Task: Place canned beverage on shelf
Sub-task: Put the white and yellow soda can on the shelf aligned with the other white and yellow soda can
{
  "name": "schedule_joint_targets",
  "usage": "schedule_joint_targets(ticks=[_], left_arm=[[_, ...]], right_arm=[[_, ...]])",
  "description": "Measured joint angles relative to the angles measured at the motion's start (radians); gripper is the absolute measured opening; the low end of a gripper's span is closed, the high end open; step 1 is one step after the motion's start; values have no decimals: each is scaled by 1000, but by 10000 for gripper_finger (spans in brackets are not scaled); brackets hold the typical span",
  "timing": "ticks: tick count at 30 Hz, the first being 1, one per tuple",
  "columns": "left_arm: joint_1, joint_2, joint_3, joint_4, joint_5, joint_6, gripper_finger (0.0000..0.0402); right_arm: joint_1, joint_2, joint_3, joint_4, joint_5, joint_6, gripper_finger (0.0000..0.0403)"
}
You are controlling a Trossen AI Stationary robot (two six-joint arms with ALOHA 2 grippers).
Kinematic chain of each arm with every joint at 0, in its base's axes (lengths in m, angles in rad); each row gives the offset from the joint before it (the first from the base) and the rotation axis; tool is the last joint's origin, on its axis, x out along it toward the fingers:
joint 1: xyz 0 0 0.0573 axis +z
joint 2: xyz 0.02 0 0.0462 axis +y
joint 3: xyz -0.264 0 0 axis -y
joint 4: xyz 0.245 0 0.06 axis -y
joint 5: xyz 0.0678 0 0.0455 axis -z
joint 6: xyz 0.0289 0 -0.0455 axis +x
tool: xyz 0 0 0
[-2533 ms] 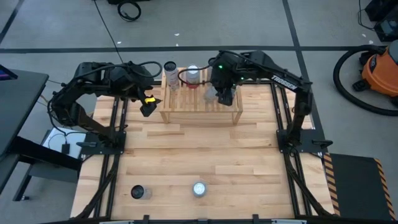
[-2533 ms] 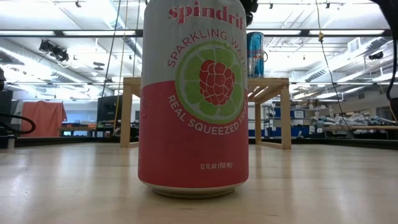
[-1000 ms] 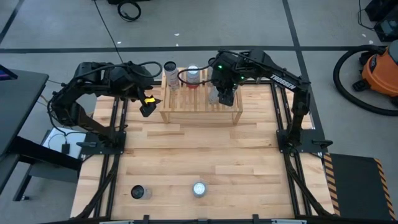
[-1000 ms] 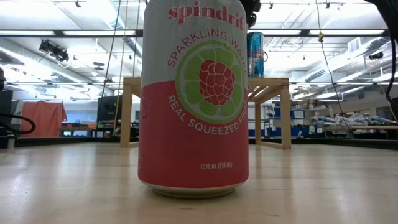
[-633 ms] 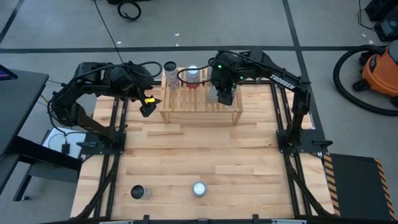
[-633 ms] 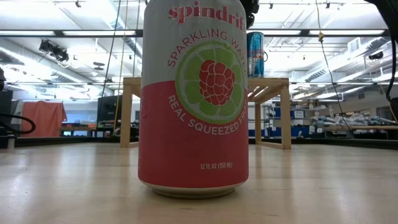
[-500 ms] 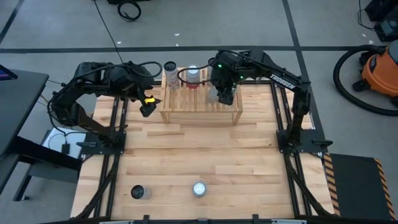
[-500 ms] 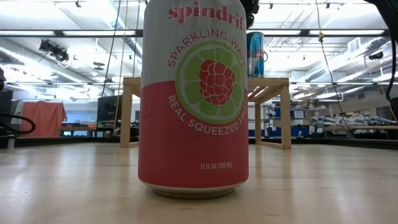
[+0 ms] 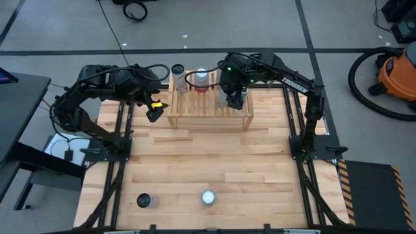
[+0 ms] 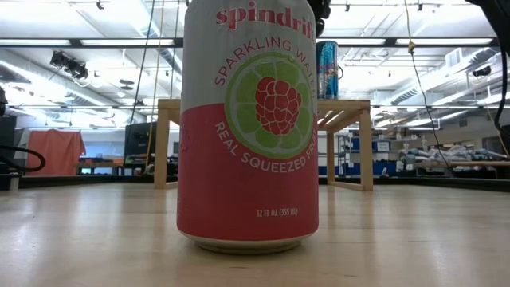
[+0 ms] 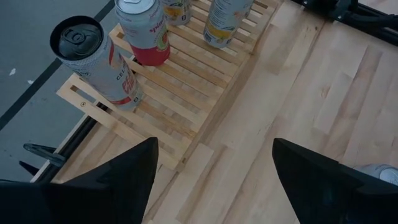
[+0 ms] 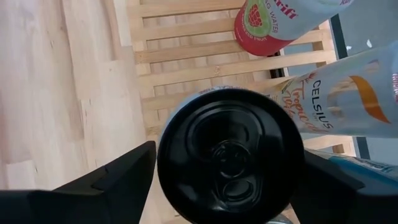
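Over the right end of the shelf (image 9: 210, 107), the right pincer (image 9: 233, 97) straddles a black-topped can (image 12: 230, 149) standing on the slats, its fingers (image 12: 112, 180) parted clear of the can's sides: the release step, apparently. The next move calls for a straight lift clear without tipping it. The left pincer (image 9: 154, 110) waits beside the shelf's left end, mostly open and empty.

You are looking down on a pale wooden desk (image 9: 214, 156) with a slatted wooden shelf (image 9: 209, 109) at its far edge. Upright cans (image 11: 93, 62) stand on the shelf's slats. Two more cans, one dark-topped (image 9: 143, 201) and one silver-topped (image 9: 207, 197), stand near the desk's front edge.
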Motion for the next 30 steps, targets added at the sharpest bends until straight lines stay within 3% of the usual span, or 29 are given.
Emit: schedule_joint_targets(ticks=[20, 30], left_arm=[[0, 0, 0, 0, 0, 8, 318], [0, 0, 0, 0, 0, 26, 318]], right_arm=[[-25, -4, 0, 46, 11, -3, 334], [-23, -97, 0, 58, 10, -26, 335]])
